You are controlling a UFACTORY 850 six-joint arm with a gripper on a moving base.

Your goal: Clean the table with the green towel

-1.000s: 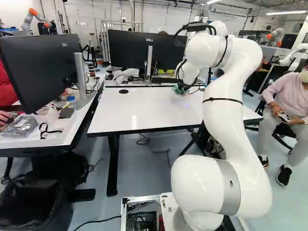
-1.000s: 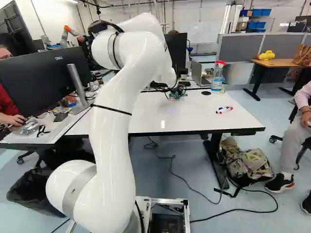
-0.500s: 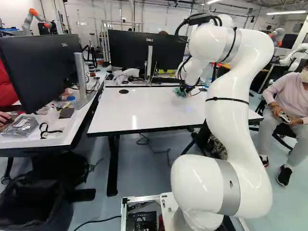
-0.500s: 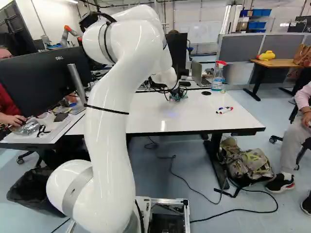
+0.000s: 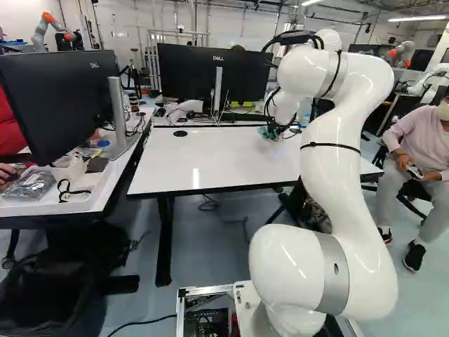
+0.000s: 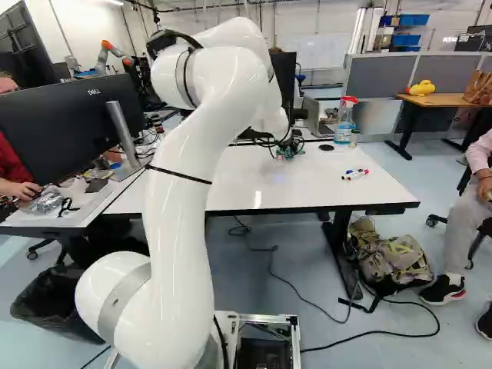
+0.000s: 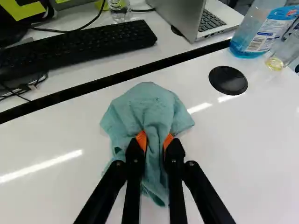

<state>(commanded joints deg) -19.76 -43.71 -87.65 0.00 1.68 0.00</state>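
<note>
Over the far part of the white table [image 5: 210,158] hangs my gripper [image 5: 275,129], low at the surface in the left base view. Seen from the wrist, the gripper [image 7: 155,144] is shut on the green towel [image 7: 149,105], its orange pads pinching a fold from both sides. The towel is bunched, spreads out ahead of the fingers and appears to lie on the tabletop. In the right base view the towel [image 6: 286,152] shows as a small green patch beneath the gripper.
Beyond the table's far edge are a black keyboard [image 7: 79,46] and a laptop [image 7: 191,18]. A spray bottle [image 6: 345,121] stands at the far right, markers [image 6: 355,174] nearer. A round black cap [image 7: 228,80] sits in the tabletop. Monitors [image 5: 59,105] stand left. Another robot [image 5: 52,27] is behind.
Over the last second the arm has shifted slightly rightward in both base views, carrying the gripped towel along the tabletop. The base has not moved.
</note>
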